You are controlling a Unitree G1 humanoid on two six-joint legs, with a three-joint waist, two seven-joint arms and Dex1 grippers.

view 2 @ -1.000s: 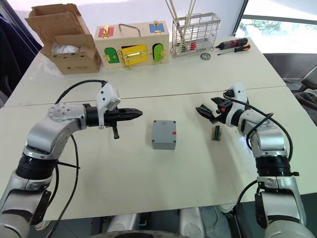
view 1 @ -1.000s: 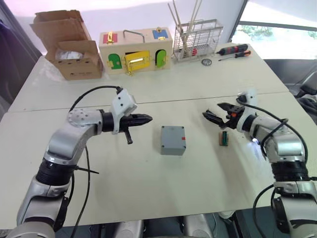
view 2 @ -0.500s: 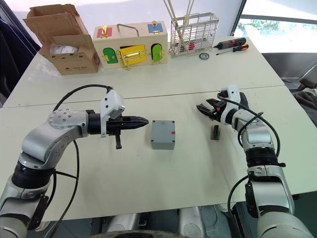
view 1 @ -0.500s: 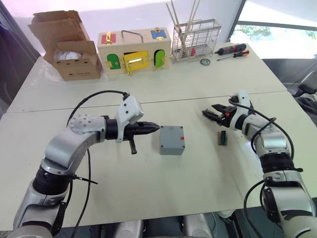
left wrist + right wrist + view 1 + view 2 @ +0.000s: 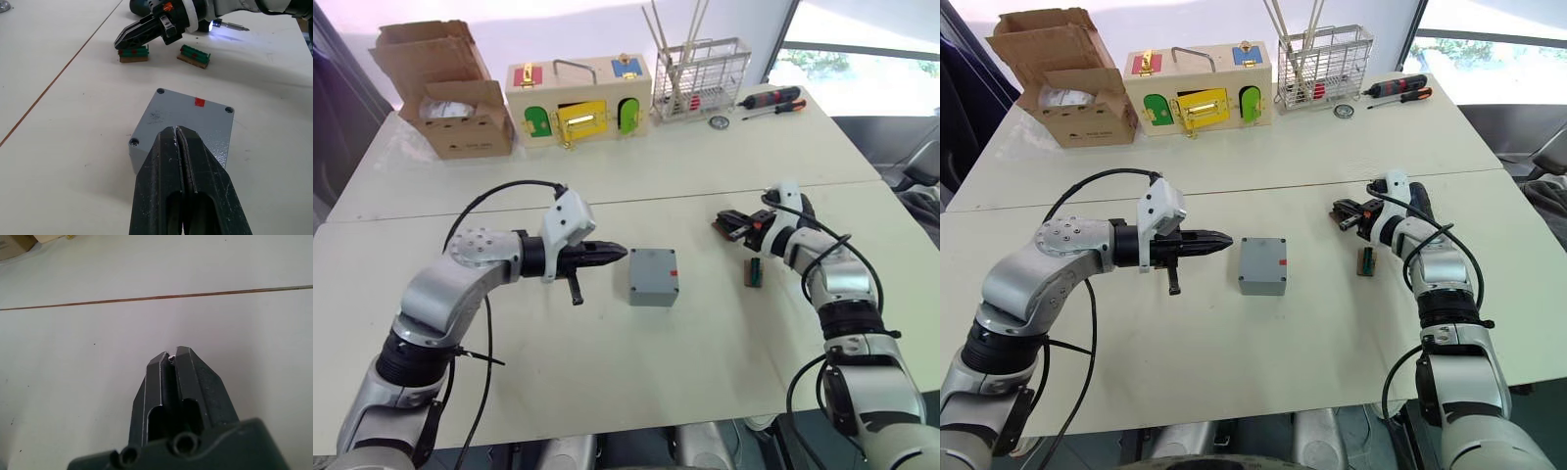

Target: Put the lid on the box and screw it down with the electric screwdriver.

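Observation:
The grey box (image 5: 654, 277) stands mid-table with the lid (image 5: 193, 115) lying flat on top, a red mark near one edge. My left gripper (image 5: 625, 252) is shut and empty, its tips just left of the box and apart from it. To the box's right, my right gripper (image 5: 719, 222) is shut, its tips low over a small wood-and-green block (image 5: 133, 54). A pale glint (image 5: 169, 358) shows between its tips; I cannot tell what it is. Behind the right wrist, the electric screwdriver's lit metal bit (image 5: 234, 27) shows; its body is hidden.
A second wood-and-green block (image 5: 755, 272) lies near my right forearm. Along the far edge stand a cardboard box (image 5: 450, 88), a wooden box with coloured doors (image 5: 579, 98) and a wire rack (image 5: 702, 78). Beside the rack lie hand screwdrivers (image 5: 771, 100).
My right gripper has shut and drawn a little farther back over the block. The left gripper moved right toward the box a second ago and has since held still.

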